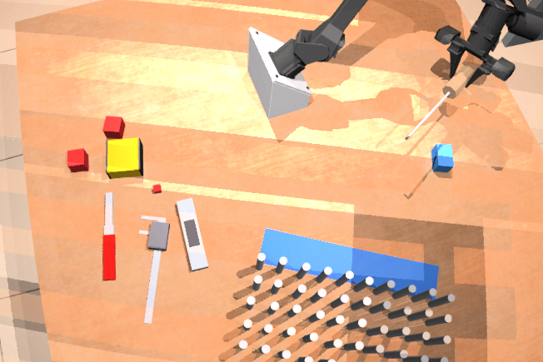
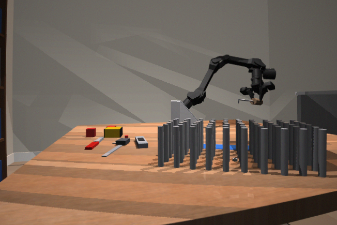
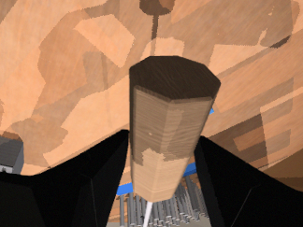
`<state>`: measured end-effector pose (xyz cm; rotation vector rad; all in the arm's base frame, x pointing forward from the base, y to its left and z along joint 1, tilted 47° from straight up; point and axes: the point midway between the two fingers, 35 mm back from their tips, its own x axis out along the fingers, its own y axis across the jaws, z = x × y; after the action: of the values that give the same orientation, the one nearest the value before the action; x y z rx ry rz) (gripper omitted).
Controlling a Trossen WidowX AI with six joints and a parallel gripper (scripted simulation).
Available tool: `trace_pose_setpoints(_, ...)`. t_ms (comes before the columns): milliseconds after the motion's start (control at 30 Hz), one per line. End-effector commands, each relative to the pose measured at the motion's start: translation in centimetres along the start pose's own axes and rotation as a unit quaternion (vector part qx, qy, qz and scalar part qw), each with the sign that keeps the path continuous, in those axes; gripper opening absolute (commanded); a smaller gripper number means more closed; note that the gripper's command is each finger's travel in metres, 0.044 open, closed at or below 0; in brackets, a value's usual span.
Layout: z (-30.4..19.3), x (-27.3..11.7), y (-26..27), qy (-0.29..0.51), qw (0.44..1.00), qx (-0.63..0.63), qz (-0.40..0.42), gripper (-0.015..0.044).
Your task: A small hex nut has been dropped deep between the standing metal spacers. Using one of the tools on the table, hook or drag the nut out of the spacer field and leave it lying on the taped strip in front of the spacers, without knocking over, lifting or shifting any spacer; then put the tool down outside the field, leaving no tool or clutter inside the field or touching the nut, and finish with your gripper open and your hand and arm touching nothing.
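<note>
My gripper [image 1: 460, 80] [image 2: 257, 99] [image 3: 162, 139] is shut on the wooden handle of the hook tool [image 1: 427, 115] [image 2: 246, 100] [image 3: 161, 178], raised above the table. The tool's thin metal shaft points away from the fingers, with a short bent tip seen in the exterior view. The hex nut [image 2: 234, 159] lies on the table among the standing metal spacers [image 1: 261, 262] [image 2: 160, 146] [image 3: 122, 211]; I cannot make it out in the top view. The blue taped strip [image 1: 306, 248] [image 2: 217, 146] [image 3: 124, 189] runs along the spacers' robot-side edge. The visible spacers stand upright.
A blue block [image 1: 442, 158] lies between the held tool and the strip. Left of the field are a white bar [image 1: 199, 256], a caliper-like tool [image 1: 158, 235], a red-handled tool [image 1: 109, 256], a yellow block [image 1: 124, 156] and red cubes [image 1: 77, 160] [image 2: 90, 132].
</note>
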<state>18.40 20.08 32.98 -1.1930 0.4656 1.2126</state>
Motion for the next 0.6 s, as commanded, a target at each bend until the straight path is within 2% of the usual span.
trace_pose_setpoints(0,-1.6,1.4,-0.6,0.006,1.000,-0.020,0.012,0.0000)
trace_pose_setpoints(567,-7.9,5.6,-2.3,-0.011,0.996,-0.078,0.037,0.0000)
